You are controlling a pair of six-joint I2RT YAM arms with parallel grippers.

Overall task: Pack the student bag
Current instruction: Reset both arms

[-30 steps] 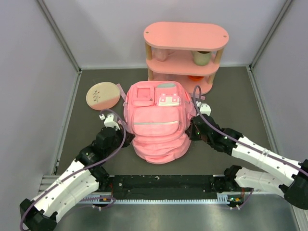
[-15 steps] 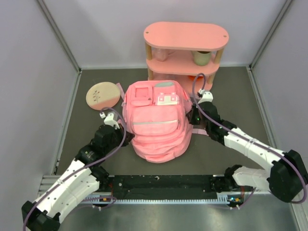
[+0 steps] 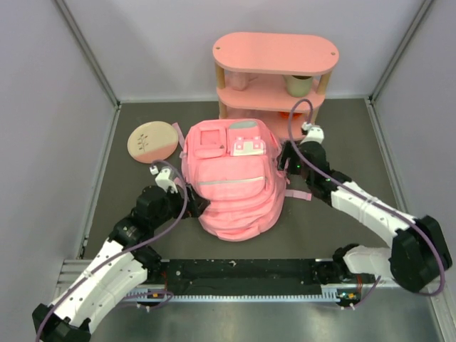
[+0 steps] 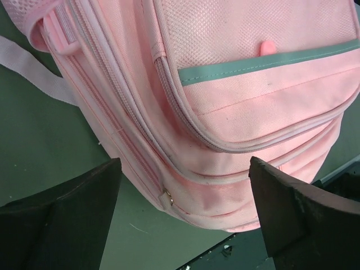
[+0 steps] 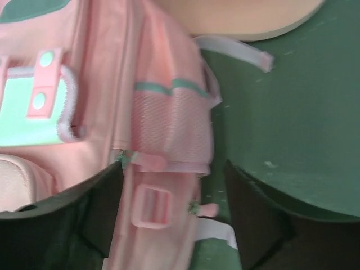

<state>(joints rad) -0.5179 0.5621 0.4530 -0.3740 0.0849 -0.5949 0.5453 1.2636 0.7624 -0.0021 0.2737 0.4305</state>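
The student bag (image 3: 231,182), a large pink backpack with a mint-and-white flap pocket, lies face up in the middle of the table. My left gripper (image 3: 192,208) is at its lower left side and stands wide open. In the left wrist view the open gripper (image 4: 184,169) frames the bag's (image 4: 247,95) bottom corner and a zip pull (image 4: 167,197), touching neither. My right gripper (image 3: 286,159) is open at the bag's upper right side. Its fingers (image 5: 256,214) straddle a pink strap buckle (image 5: 151,205) below the mesh side pocket (image 5: 171,126) without closing on it.
A pink three-tier shelf (image 3: 274,71) stands just behind the bag, with a green cup (image 3: 299,85) and a pink item (image 3: 239,80) on its middle tier. Its base (image 5: 242,17) is close to my right gripper. A round beige-and-pink flat item (image 3: 152,140) lies left of the bag.
Both grippers have opened from shut. The right arm has moved up along the bag's right side toward the shelf. The left gripper has stayed at the bag's lower left.
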